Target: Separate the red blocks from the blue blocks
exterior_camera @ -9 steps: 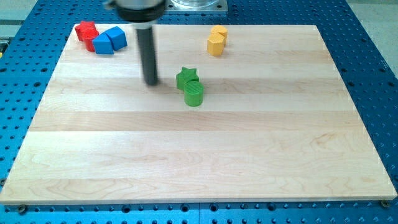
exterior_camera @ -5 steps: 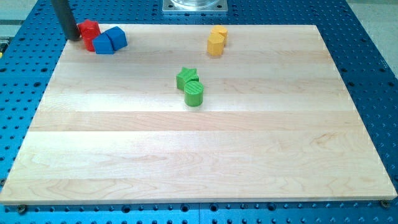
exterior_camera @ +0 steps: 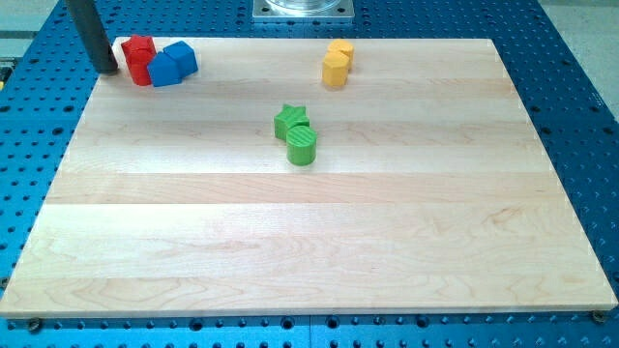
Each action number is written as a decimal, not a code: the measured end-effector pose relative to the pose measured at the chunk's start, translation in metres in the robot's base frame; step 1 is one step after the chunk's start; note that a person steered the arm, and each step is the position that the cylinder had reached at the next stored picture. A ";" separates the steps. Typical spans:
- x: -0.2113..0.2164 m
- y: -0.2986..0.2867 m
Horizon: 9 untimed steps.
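1. While the dark rod came down from the view's top at the far left, my tip sat at the wooden board's upper-left corner, right at its left edge, at about nine o'clock from the red blocks and just beside them; whether it touched them could not be told. The arm carried no pincer, so nothing was grasped or released: the rod was a bare pusher.
2. Next to the right, the red blocks formed a tight clump of two near the board's top edge; their exact shapes could not be made out.
3. At three o'clock from the red clump, and touching it, lay the blue blocks, two wedge-like pieces pressed together. Red and blue therefore stood as one joined group, not apart.
4. Well apart from that group, near the board's middle, at about four o'clock from the blue blocks, stood the green star block, with the green cylinder block touching it at roughly five o'clock.
5. Farther right, near the top edge, at one o'clock from the green pair, were the yellow blocks, two pieces close together, one behind the other, clear of every other block.
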<state>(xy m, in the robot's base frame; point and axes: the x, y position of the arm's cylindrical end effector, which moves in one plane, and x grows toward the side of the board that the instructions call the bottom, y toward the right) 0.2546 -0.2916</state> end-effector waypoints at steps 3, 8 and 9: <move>-0.035 0.026; 0.016 0.030; 0.052 0.030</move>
<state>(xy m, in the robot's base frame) 0.3065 -0.2616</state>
